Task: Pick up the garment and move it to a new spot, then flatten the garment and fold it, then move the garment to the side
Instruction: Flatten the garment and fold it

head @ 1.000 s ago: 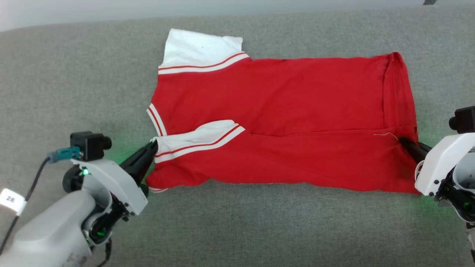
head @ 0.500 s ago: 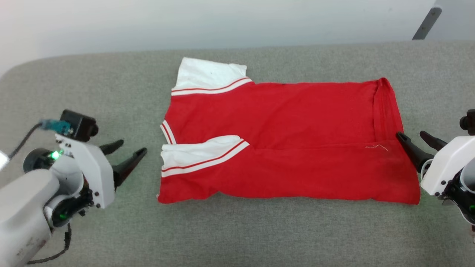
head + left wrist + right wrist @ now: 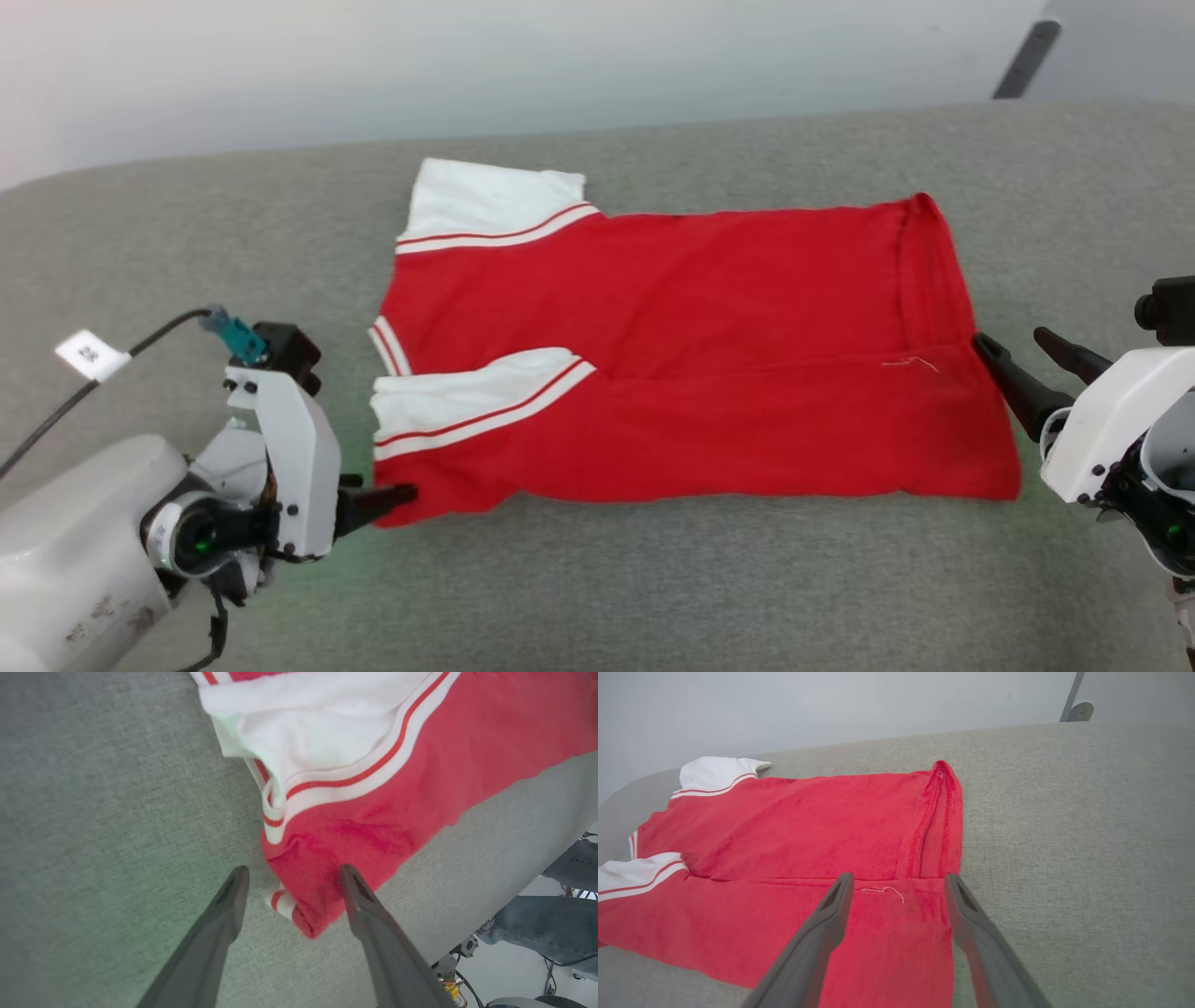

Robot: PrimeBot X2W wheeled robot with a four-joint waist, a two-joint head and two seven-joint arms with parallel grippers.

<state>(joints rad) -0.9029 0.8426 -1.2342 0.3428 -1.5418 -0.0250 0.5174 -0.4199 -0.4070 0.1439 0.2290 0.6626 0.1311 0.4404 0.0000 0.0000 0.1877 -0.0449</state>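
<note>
The garment (image 3: pixel 672 355) lies flat on the grey padded surface, red, with white sleeves trimmed in red and white stripes, its near long edge folded over. The number and logo are hidden. My left gripper (image 3: pixel 401 492) sits low at the near-left corner of the garment. In the left wrist view the left gripper (image 3: pixel 293 871) is open, its fingers straddling the red corner of the garment (image 3: pixel 373 826). My right gripper (image 3: pixel 1010 338) is open at the hem on the right. In the right wrist view the right gripper (image 3: pixel 899 877) hangs over the garment (image 3: pixel 808 826) near a loose white thread.
The grey padded surface (image 3: pixel 597 579) has bare room in front of and to both sides of the cloth. A pale wall stands behind, with a dark metal bar (image 3: pixel 1022 56) at the top right. Blue denim (image 3: pixel 546 933) and cables show past the surface's edge.
The left gripper let go of the white sleeve, opened, and moved across to the garment's near-left corner. The right gripper opened off the hem. The head camera shifted.
</note>
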